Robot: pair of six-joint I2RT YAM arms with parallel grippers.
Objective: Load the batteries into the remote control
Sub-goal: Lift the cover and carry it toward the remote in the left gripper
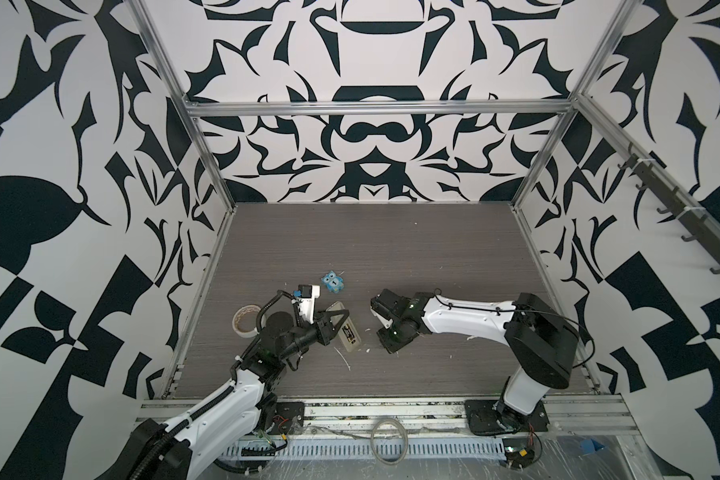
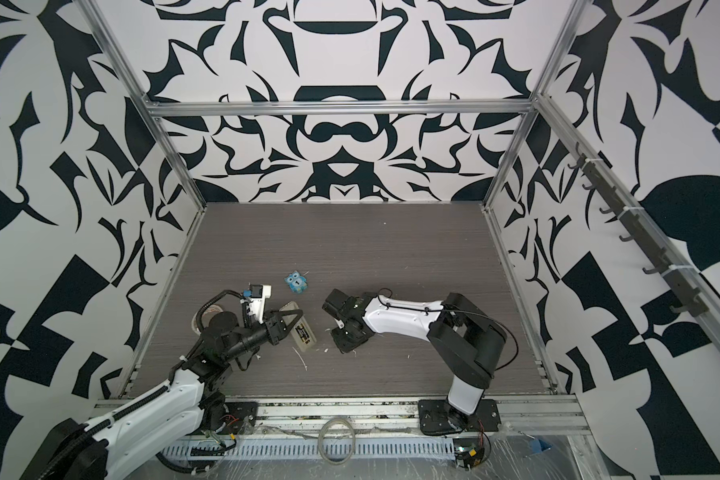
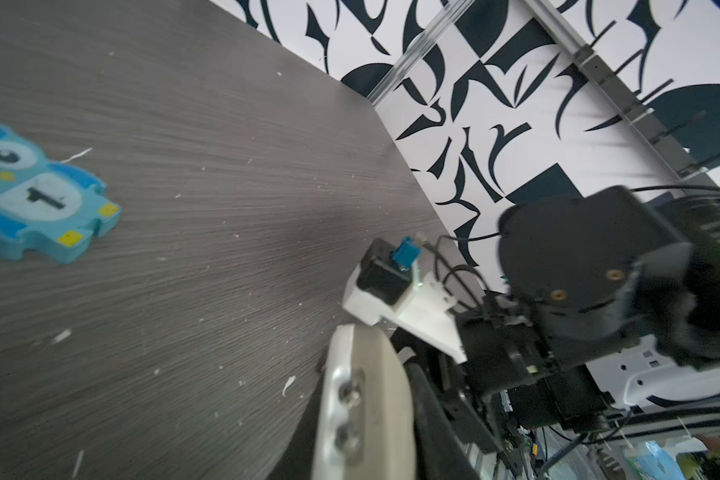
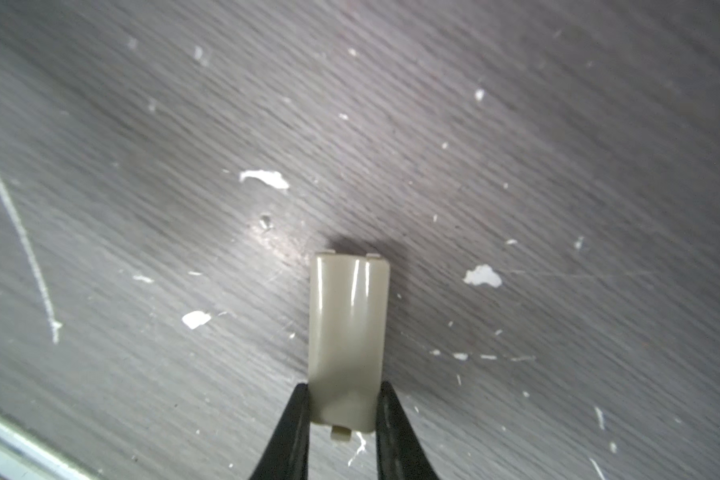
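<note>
The remote control (image 1: 353,343) is held back-up above the table at the front left. Its open bay shows the batteries (image 1: 348,332) as dark cells with gold marks. My left gripper (image 1: 338,321) is shut on the remote's sides. In the left wrist view the remote's pale end (image 3: 366,399) fills the foreground beside a black finger (image 3: 437,419). My right gripper (image 4: 344,411) is shut on a small grey cover plate (image 4: 348,328), held just above the table. In both top views it points down, right of the remote (image 2: 307,343), and the plate is hidden there.
A blue owl figure (image 1: 333,282) marked "1" lies behind the remote. A roll of tape (image 1: 245,320) sits at the left edge beside my left arm. White scraps (image 4: 482,276) are scattered over the grey table. Aluminium frame rails (image 1: 200,291) border it.
</note>
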